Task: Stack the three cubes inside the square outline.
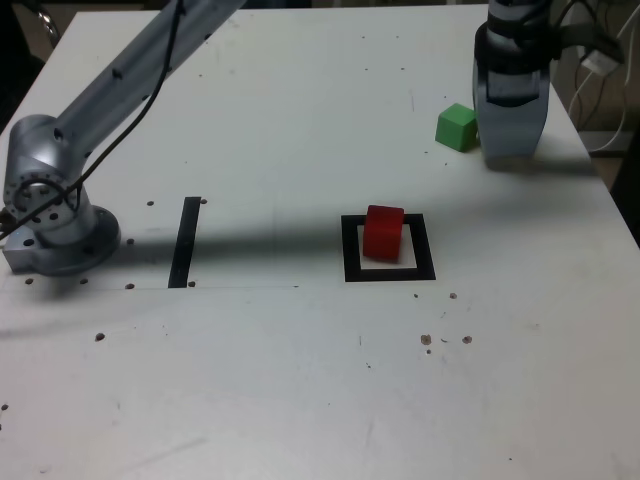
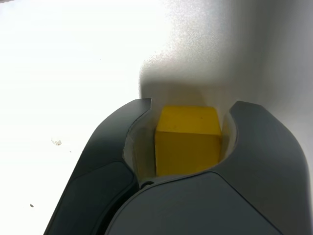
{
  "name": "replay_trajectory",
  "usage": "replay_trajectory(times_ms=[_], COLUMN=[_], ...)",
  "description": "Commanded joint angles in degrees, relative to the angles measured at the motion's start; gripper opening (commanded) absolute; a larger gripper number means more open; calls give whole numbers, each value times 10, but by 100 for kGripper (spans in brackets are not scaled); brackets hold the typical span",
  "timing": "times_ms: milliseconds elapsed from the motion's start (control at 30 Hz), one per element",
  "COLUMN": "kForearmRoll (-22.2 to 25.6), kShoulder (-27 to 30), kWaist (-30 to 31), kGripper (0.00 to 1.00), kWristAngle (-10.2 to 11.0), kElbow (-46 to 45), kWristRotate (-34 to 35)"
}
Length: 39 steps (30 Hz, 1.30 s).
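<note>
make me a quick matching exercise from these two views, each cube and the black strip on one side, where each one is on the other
Things:
1. red cube
2. yellow cube
3. green cube
4. black strip

Places:
A. on the table beside the gripper, toward the exterior view's left
B. between the fingers
C. near the arm's base
D. inside the square outline

Pairs: 1-D, 2-B, 3-A, 4-C

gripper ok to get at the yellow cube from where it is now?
Probably yes: in the wrist view the yellow cube already sits between the jaws of the gripper, nothing in between. Whether they are clamped on it can't be told.
</note>
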<state>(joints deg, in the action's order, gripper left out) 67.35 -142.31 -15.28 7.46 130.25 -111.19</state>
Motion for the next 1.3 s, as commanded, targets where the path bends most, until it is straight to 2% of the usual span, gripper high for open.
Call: replay_trajectory(times_ms=[0,233,433,767,1000,1267], kForearmRoll=[1,1,7,36,36,37], kShoulder=[8,50,95,168,225,273], kWaist=[0,14,39,67,96,133], kGripper=[38,38,38,39,39,39], kWristAngle=[1,6,19,30,37,37], kElbow=[-3,-4,-17,-150,-251,-321], kWristRotate=[8,53,120,366,539,739])
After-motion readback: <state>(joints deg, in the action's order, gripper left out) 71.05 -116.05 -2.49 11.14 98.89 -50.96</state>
